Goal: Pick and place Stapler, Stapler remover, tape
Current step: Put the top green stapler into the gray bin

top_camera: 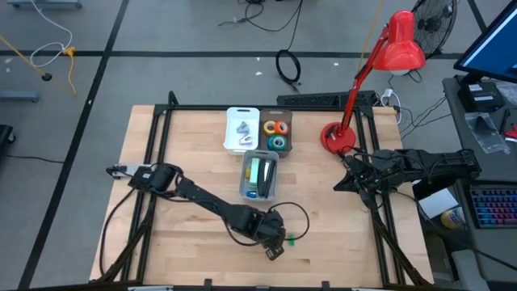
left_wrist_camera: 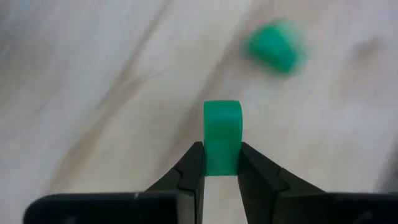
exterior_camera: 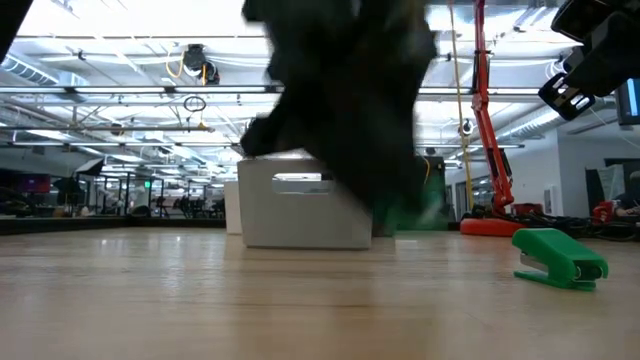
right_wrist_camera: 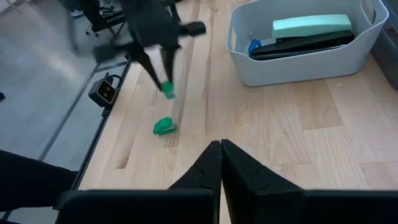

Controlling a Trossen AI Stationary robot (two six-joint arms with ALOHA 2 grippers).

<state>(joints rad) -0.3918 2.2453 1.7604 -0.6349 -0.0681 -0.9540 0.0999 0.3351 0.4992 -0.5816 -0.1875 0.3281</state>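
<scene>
Meanwhile, near the table's (top_camera: 194,137) front edge, the left claw (left_wrist_camera: 222,163) grips a small green piece (left_wrist_camera: 222,134) above a green stapler (exterior_camera: 560,258); the right claw (right_wrist_camera: 220,157) waits shut at the right edge.

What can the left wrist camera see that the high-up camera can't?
Only the left wrist view: the left gripper pinching a small green piece, lifted off the wood. Only the high view: the tape rolls in their bin, the red lamp, and the right gripper waiting shut near the lamp. Both: the wooden table and a green stapler lying on it.
</scene>
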